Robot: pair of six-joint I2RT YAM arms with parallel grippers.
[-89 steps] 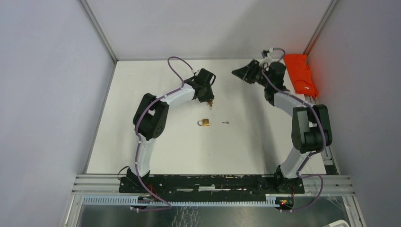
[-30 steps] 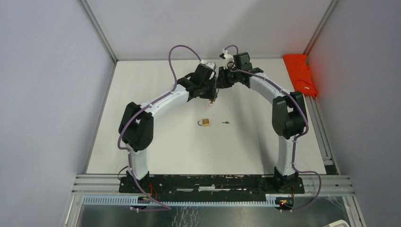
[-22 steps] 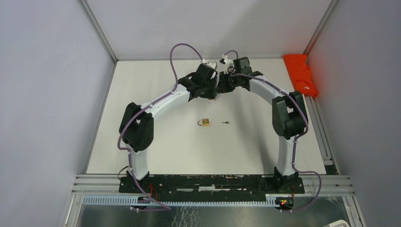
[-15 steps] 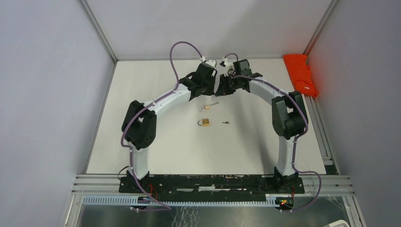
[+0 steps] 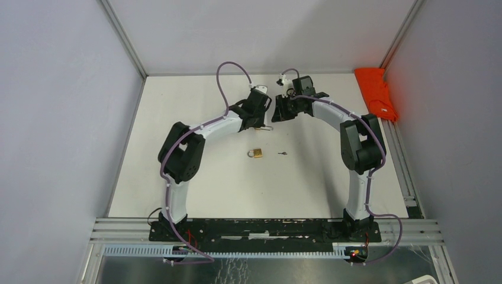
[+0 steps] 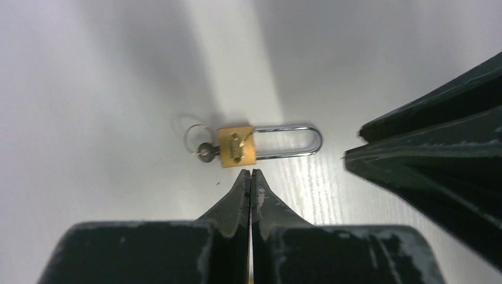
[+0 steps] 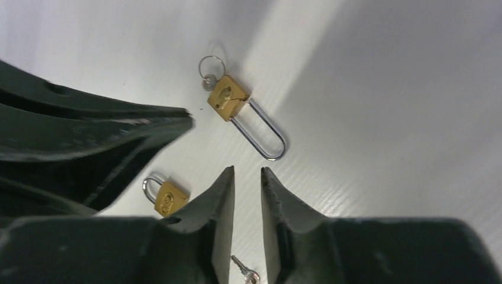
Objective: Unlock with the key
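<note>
A brass padlock with a long shackle [image 6: 237, 145] lies flat on the white table, a key on a ring [image 6: 204, 151] stuck in its body. It also shows in the right wrist view, the padlock [image 7: 228, 97] with its key [image 7: 208, 76]. My left gripper [image 6: 251, 173] hangs just over the padlock, shut with nothing between its fingers. Close by, my right gripper [image 7: 245, 170] is slightly open and empty. From above, the left gripper [image 5: 259, 123] and right gripper [image 5: 277, 113] flank the padlock [image 5: 266, 127].
A smaller brass padlock [image 5: 256, 153] and a loose key [image 5: 283, 153] lie nearer the table's middle; both show in the right wrist view, the small padlock [image 7: 166, 198] and the key [image 7: 245, 273]. An orange cloth [image 5: 379, 92] lies at the far right edge.
The long-shackle padlock, held up between both grippers a second ago, now lies on the table. The left gripper has shut empty and pulled back slightly; the right gripper is opening.
</note>
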